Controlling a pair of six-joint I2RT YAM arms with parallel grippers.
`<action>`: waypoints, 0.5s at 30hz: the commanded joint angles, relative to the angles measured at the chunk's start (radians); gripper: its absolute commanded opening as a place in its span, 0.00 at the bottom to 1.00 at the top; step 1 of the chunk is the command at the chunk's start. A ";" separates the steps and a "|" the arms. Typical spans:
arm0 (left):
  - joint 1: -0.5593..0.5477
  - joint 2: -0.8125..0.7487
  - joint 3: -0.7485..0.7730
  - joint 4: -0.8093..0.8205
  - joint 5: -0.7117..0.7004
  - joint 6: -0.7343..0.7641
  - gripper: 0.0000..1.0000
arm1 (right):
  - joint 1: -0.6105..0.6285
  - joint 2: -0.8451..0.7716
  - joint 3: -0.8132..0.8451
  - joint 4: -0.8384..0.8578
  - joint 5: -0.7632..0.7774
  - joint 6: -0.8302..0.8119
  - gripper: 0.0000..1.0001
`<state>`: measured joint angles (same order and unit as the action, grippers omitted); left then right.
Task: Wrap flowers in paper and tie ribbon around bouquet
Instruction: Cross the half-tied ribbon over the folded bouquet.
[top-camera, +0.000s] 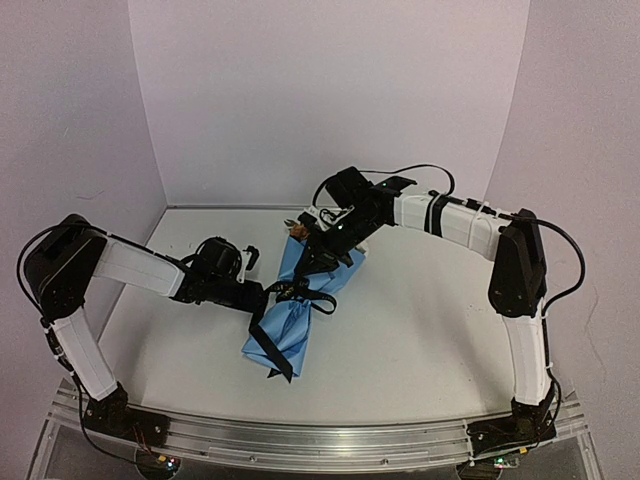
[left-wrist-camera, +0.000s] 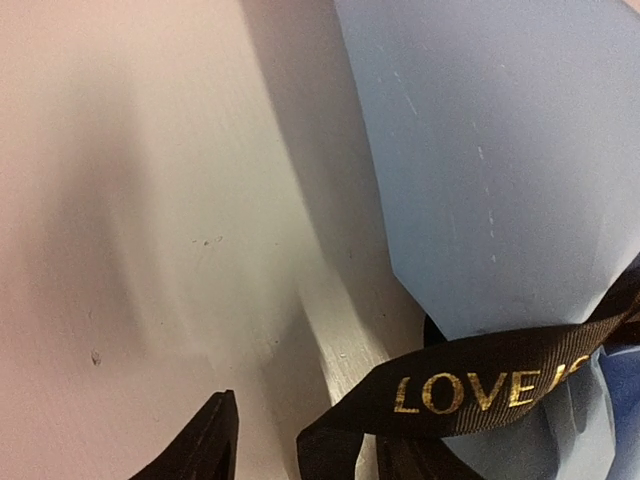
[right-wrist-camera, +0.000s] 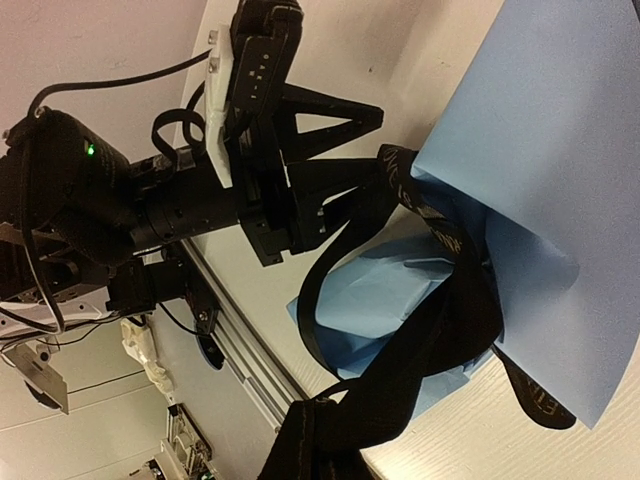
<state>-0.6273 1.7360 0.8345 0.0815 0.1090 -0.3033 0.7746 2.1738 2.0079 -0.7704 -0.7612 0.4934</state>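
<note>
Already the bouquet (top-camera: 295, 325) lies wrapped mid-table, with the ribbon (left-wrist-camera: 480, 385) looped round its waist. The right gripper (top-camera: 312, 265) pinches one tail, and the left gripper (left-wrist-camera: 305, 445) stands spread around the other. The knot seems unfinished.

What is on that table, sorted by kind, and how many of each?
Blue paper bouquet: 1
Black ribbon: 1
Robot arms: 2, the left arm and the right arm
Total: 4
</note>
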 joint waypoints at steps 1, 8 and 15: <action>0.001 0.013 0.048 0.083 0.083 0.044 0.37 | 0.008 0.005 0.025 0.020 -0.014 -0.028 0.00; 0.001 -0.095 0.086 -0.100 0.204 0.050 0.00 | 0.007 0.012 0.021 0.017 -0.009 -0.048 0.00; 0.000 -0.278 0.137 -0.330 0.450 -0.026 0.00 | -0.002 0.040 0.025 0.011 0.015 -0.081 0.00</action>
<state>-0.6273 1.5961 0.9065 -0.1129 0.3705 -0.2749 0.7753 2.1782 2.0079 -0.7704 -0.7587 0.4478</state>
